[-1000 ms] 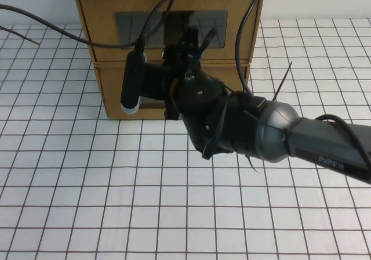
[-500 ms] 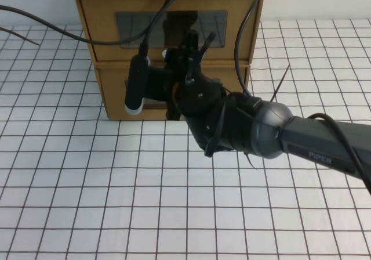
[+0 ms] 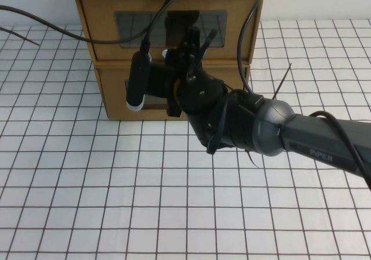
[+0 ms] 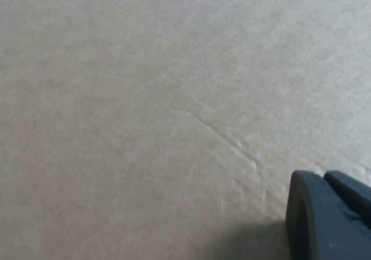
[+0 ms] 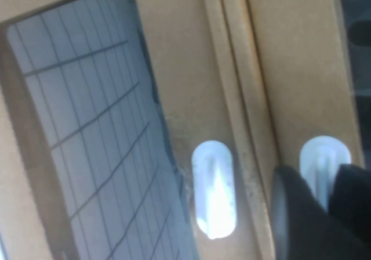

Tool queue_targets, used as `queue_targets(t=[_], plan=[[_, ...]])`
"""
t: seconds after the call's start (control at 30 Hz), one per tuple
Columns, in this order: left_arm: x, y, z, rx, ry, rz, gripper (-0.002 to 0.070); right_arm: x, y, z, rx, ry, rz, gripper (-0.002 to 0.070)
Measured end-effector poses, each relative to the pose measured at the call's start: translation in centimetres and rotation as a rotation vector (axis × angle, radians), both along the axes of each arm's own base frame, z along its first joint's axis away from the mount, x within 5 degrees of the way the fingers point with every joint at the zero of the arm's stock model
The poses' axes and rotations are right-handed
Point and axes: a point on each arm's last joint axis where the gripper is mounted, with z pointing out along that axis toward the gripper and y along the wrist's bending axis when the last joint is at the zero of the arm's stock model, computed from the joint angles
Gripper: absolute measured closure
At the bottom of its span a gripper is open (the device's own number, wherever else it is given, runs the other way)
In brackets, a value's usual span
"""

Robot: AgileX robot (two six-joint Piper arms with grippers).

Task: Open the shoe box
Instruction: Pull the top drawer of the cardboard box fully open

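Grasping stage: the right gripper, mid-frame, meets a white pull tab on the shoe box, upper centre; the left gripper sits close to cardboard. Either's jaws: cannot tell. Next probably needs a firm pinch, then a straight outward pull

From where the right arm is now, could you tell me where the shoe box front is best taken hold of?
Take the white tab on the flat cardboard front of the shoe box, coming straight at that face; it looks like one of two such holds there. The right gripper is at that tab; the left gripper is close against plain cardboard.
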Motion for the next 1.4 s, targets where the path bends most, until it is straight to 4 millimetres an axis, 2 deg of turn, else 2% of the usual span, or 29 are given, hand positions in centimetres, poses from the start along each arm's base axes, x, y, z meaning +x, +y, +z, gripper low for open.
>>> queue_targets(t=[0.13,0.23,0.63,1.03,1.4], plan=[[0.0,0.0,0.0,0.000,0.000,0.000,0.0677,0.1,-0.1,0.1,-0.002,-0.005,-0.002,0.0643],[0.0,0.0,0.0,0.000,0.000,0.000,0.0677,0.1,-0.1,0.1,-0.005,-0.009,0.000,0.0661],[0.0,0.0,0.0,-0.006,0.008,0.004,0.0677,-0.1,-0.2,0.1,-0.023,-0.012,-0.003,0.0663],[0.0,0.0,0.0,-0.006,0.010,0.004,0.0677,-1.7,0.0,1.1,-0.019,0.027,-0.023,0.0665],[0.0,0.0,0.0,-0.007,0.013,0.004,0.0677,-3.6,0.1,0.5,-0.091,0.044,-0.017,0.0666]])
